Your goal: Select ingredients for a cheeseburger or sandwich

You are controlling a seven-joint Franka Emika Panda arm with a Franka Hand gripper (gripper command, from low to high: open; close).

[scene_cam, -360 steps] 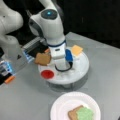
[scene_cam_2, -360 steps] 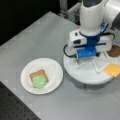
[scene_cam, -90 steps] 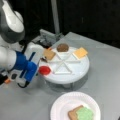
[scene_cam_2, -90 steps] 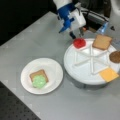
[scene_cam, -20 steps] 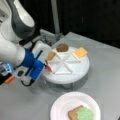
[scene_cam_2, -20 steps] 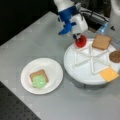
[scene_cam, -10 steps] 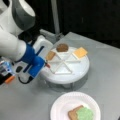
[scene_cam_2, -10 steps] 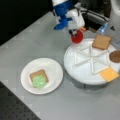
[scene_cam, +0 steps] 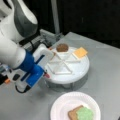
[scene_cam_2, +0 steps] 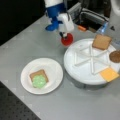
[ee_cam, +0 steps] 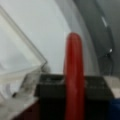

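My gripper [scene_cam_2: 65, 35] is shut on the red tomato disc [scene_cam_2: 67, 39], holding it on edge just outside the rim of the divided white tray [scene_cam_2: 75, 71]. In the wrist view the tomato [ee_cam: 73, 65] stands upright between the fingers. In a front view the gripper [scene_cam: 45, 74] is at the tray's left side. The tray holds a toast square [scene_cam_2: 101, 41], a dark patty [scene_cam_2: 115, 56] and a yellow cheese square [scene_cam_2: 108, 74]. The sandwich, a toast square [scene_cam_2: 37, 73] with green lettuce [scene_cam_2: 39, 81] on top, lies on the round plate [scene_cam_2: 53, 71].
The arm's white and blue body [scene_cam: 17, 57] fills a front view's left. Cables and a metal frame [scene_cam_2: 90, 17] lie behind the tray. The patty [scene_cam: 62, 47] and cheese [scene_cam: 80, 52] sit at the tray's far side. The plate [scene_cam: 62, 105] is near a front view's bottom.
The gripper has carried the tomato off the tray and past its rim, toward the plate's side. The plate stack has not moved.
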